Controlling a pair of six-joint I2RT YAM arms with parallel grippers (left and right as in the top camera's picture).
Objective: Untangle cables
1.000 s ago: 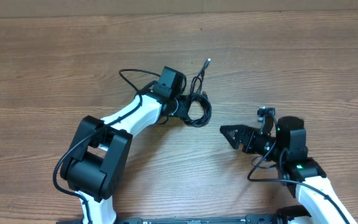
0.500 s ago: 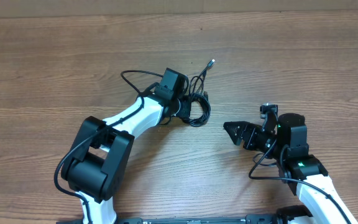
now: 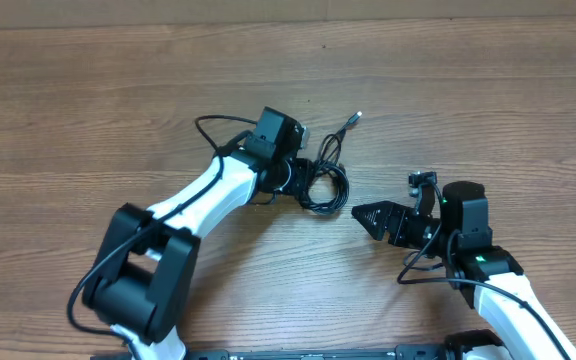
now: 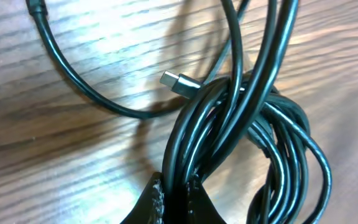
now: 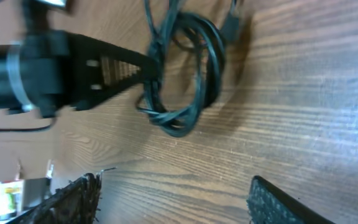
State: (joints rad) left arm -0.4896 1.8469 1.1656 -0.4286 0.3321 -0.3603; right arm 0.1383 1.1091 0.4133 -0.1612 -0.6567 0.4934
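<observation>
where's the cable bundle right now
In the overhead view the cables sit near the centre of the frame, pinched in the left gripper, with the open right gripper just to their right, not touching.

- Cables (image 4: 222, 106): glossy black; one plug tip (image 4: 179, 81) silver.
- Counter (image 3: 88, 100): brown, streaked wood grain.
- Left arm (image 3: 213, 185) and right arm (image 3: 508, 310): white links, black joints.
- Right arm: small green light (image 3: 481, 265).
</observation>
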